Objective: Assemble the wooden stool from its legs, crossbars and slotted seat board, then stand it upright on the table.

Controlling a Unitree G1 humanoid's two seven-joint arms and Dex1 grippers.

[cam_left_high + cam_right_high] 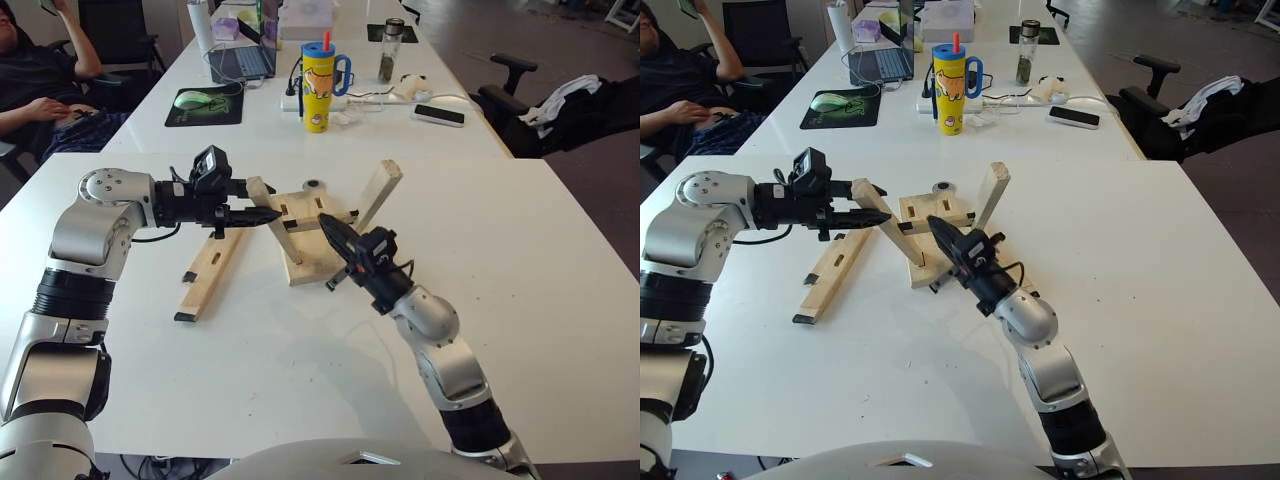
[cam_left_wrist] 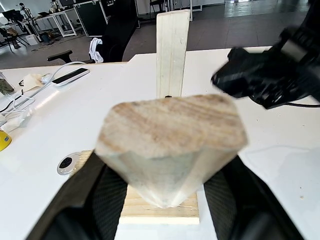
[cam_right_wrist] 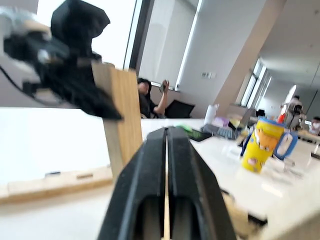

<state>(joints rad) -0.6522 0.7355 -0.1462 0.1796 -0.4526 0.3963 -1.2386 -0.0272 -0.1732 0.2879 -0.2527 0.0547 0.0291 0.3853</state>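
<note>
The slotted seat board (image 1: 312,262) lies flat mid-table. From it one wooden leg (image 1: 283,240) slants up and to the left. My left gripper (image 1: 250,214) is shut on that leg's upper end (image 2: 172,135), with a dark finger (image 2: 95,200) on each side. A second leg (image 1: 381,188) stands tilted at the board's near right corner. My right gripper (image 1: 328,224) is shut, its tips about as high as my left gripper's, just right of the held leg, the fingers (image 3: 150,170) pressed together. A loose slotted wooden piece (image 1: 210,272) lies flat left of the board.
A cable grommet (image 1: 313,185) sits just behind the board. On the far table stand a yellow cup (image 1: 318,85), a phone (image 1: 438,115), a green mouse pad (image 1: 205,103) and a laptop (image 1: 243,60). Bare tabletop spreads to the right and front.
</note>
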